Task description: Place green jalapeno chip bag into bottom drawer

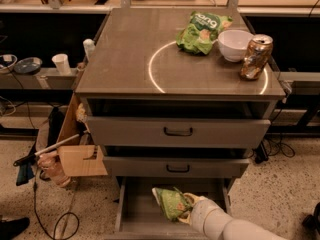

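Observation:
The green jalapeno chip bag point(169, 202), dull olive green, hangs over the open bottom drawer point(135, 211), the narrowest grey tray at the base of the cabinet. My gripper point(186, 210) is shut on the bag's right side and holds it inside the drawer's opening, just above the tray floor. My white arm point(235, 226) comes in from the lower right.
A brighter green bag point(202, 30), a white bowl point(235, 44) and a can point(256, 56) stand on the cabinet top. The two upper drawers with black handles point(178, 132) are shut. A cardboard box point(75, 149) and cables lie on the floor at the left.

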Motion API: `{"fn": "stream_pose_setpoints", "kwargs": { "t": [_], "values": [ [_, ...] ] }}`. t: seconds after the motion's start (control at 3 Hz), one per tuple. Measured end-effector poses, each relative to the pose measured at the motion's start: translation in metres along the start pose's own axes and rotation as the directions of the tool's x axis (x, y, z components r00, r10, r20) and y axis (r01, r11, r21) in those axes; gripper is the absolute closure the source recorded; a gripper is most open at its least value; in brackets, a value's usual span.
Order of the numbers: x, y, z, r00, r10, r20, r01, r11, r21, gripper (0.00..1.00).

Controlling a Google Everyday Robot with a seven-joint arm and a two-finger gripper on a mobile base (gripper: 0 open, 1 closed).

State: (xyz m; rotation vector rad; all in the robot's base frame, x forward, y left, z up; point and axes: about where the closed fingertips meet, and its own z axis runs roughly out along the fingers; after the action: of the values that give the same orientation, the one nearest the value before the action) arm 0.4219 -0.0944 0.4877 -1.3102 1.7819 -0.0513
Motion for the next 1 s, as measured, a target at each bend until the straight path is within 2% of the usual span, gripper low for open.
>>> {"fn": "stream_pose_setpoints", "kwargs": {
  "t": [0.33,0.67,1.0],
  "values": [
    [0.0026,-0.0120,-0.0025,1.000,-0.002,-0.015,0.003,0.9995,0.031,1.00],
    [0.0026,-0.0118,-0.0019,1.000,-0.001,-0.015,0.001,0.9994,0.034,1.00],
    [0.0074,-0.0166,0.0054,1.000,0.004,-0.023,-0.002,0.9979,0.064,1.00]
  ]
}}
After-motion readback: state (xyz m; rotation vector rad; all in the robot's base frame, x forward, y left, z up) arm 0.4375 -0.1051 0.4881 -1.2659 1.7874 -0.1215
